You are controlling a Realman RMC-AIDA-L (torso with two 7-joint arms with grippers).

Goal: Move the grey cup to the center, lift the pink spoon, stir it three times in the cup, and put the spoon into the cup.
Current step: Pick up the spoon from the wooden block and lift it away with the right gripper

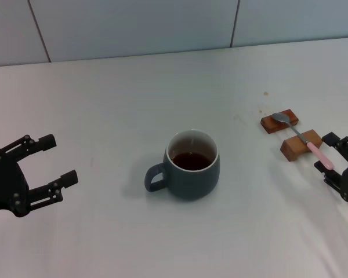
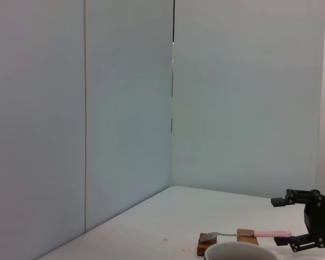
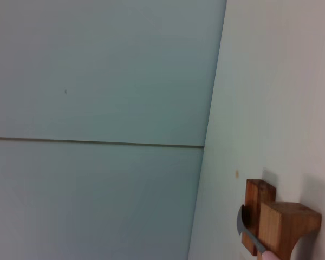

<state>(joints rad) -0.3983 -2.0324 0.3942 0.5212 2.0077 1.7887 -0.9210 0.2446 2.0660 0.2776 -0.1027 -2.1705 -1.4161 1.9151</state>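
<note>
The grey cup (image 1: pixel 190 169) stands upright in the middle of the table, handle to the left, with dark brown liquid inside. Its rim also shows in the left wrist view (image 2: pixel 240 251). The pink spoon (image 1: pixel 306 142) lies across two wooden blocks at the right, its silver bowl on the far block and its pink handle pointing toward me. My right gripper (image 1: pixel 327 153) is open, with a finger on either side of the handle's end. It also shows in the left wrist view (image 2: pixel 286 224). My left gripper (image 1: pixel 57 159) is open and empty, far left of the cup.
The two brown wooden blocks (image 1: pixel 279 121) (image 1: pixel 300 145) hold the spoon off the white table (image 1: pixel 104 104). They also show in the right wrist view (image 3: pixel 286 226). Pale wall panels (image 1: pixel 133 23) run behind the table's back edge.
</note>
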